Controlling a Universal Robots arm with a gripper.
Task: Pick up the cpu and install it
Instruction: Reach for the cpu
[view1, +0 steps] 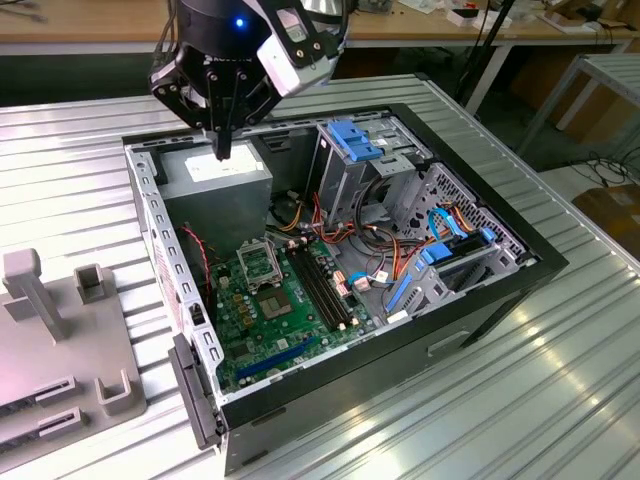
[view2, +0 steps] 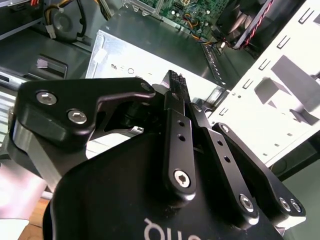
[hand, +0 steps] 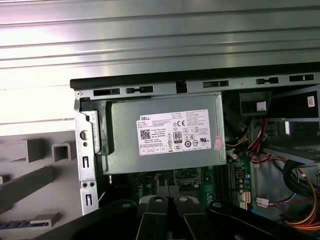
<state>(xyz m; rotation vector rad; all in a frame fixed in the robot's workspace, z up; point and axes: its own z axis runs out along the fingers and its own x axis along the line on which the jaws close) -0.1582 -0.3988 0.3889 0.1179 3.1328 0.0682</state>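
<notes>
The cpu, as far as I can judge, is not to be made out; the small silvery-grey square lying flat on the green board, just beside the opened metal load plate on the side toward the case's near wall, is the socket. The board lies on the floor of the open case, which sits on the ribbed table. Well apart from the socket, the gripper hangs over the power supply in the case's far corner, its fingers drawn together to a point with nothing visible between them. The step in hand looks like the approach, with pickup not yet begun. Picking up the chip would call for parted fingers, and reaching the socket for a careful descent among the nearby cables. The exterior view gives socket and gripper together. The first wrist view adds the power supply's labelled face and a grey fixture outside the case. The second wrist view gives the fingertips close up, meeting.
</notes>
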